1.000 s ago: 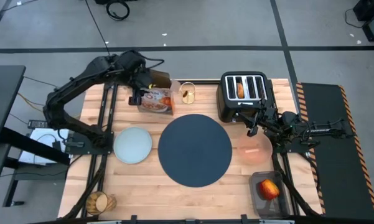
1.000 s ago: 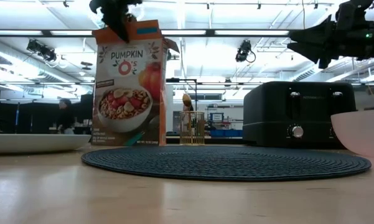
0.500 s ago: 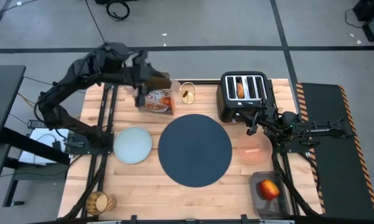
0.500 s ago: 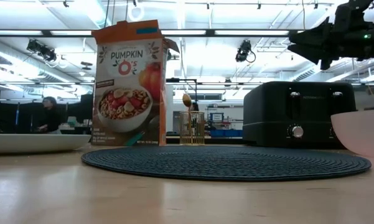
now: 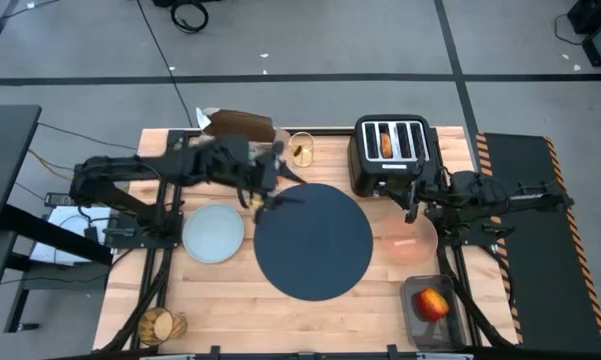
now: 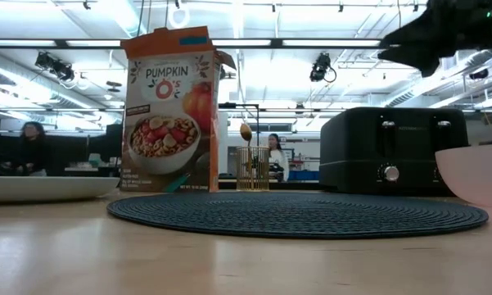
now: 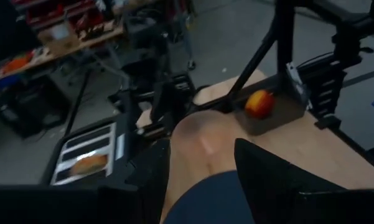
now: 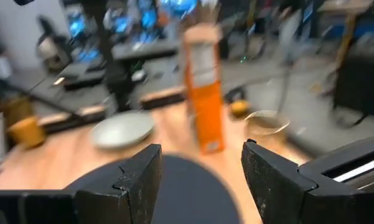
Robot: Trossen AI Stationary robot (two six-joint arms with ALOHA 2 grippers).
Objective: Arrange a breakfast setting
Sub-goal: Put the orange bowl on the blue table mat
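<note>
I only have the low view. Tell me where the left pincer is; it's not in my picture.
Observer: The left pincer hangs open over the navy placemat's rim, on the side toward the cereal box.
Operator: Now locate the apple.
Observer: The red apple lies in a dark bin at the table corner at the high view's bottom right.
Operator: And the bagel.
Observer: The bagel sits in a slot of the toaster.
</note>
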